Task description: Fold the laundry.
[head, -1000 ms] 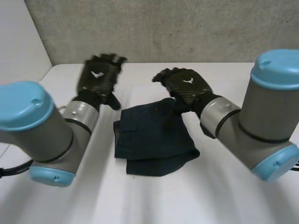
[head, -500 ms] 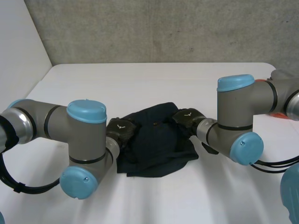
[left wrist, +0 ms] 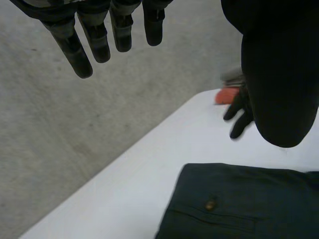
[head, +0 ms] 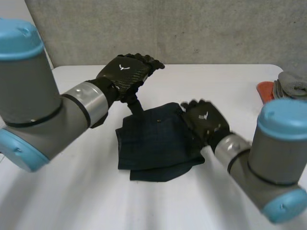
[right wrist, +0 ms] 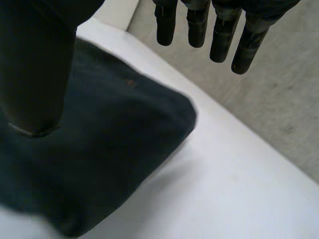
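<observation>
I am seeing the dark navy garment (head: 153, 143) lying near the middle of the white desk (head: 230, 79) as a rough, squarish packet. A lower layer is peeking out along its near edge, so I am judging that at least one fold is already made. The packet is looking uneven: the near edge is sagging and the layers are not lining up. The left robot hand (head: 127, 74) is hovering above the garment's far left corner, its fingers (left wrist: 79, 55) reaching out straight and gripping nothing. The right robot hand (head: 204, 122) is sitting over the garment's right edge, fingers straight too and nothing pinched; whether it is touching the cloth I cannot tell. A small button (left wrist: 210, 204) is showing on the top layer. At the desk's far right edge an orange item (head: 265, 90) and a grey bundle (head: 290, 82) are lying; if that bundle is laundry, I am reckoning it is already folded, with squaring up this packet left to do
</observation>
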Controlling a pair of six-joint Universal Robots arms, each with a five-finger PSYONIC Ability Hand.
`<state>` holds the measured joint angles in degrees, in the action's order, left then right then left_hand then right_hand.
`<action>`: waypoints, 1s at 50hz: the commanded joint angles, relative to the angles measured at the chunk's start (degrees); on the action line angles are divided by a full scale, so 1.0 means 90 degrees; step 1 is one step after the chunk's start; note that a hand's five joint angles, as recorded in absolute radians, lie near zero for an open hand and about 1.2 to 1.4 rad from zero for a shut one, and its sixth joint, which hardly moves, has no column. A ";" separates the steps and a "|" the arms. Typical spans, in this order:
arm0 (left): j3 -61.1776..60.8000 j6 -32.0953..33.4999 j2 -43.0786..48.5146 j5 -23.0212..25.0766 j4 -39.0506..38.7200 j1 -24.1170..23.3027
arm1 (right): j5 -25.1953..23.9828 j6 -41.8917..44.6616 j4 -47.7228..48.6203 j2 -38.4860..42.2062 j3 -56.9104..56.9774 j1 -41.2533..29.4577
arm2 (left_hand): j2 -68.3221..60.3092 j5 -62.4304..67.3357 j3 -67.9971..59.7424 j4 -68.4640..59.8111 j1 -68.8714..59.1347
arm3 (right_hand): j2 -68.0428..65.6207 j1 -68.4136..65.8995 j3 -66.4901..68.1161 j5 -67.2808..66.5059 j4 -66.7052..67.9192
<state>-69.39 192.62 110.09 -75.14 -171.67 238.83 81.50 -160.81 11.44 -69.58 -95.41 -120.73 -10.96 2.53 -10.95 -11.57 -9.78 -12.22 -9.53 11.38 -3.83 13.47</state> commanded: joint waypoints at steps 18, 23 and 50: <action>0.0063 -0.0036 0.0043 0.0293 0.0413 0.0134 | 0.0007 0.0319 0.1327 0.1520 -0.0025 -0.0423 | 0.0008 -0.0183 0.0006 0.0076 -0.0123 | 0.0247 -0.0052 -0.0153 0.0425 -0.0386; 0.0053 -0.0036 0.0053 0.0293 0.0413 0.0124 | 0.0016 0.0368 0.1385 0.1862 0.0249 -0.0491 | 0.0008 -0.0183 0.0006 0.0076 -0.0123 | 0.0183 -0.0116 -0.0089 0.0361 -0.0322; 0.0132 -0.0221 0.0004 0.0722 0.0452 0.0065 | 0.0212 0.0563 0.1590 0.2497 0.1587 -0.0706 | -0.0066 -0.0108 -0.0068 0.0001 -0.0198 | -0.0846 -0.1145 0.0940 -0.0668 0.0707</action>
<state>-68.28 191.01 110.12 -71.19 -167.77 239.09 82.90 -156.24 25.79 -47.46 -82.85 -127.13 -10.96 2.53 -10.95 -11.56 -9.85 -12.40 -9.76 14.46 -3.97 13.65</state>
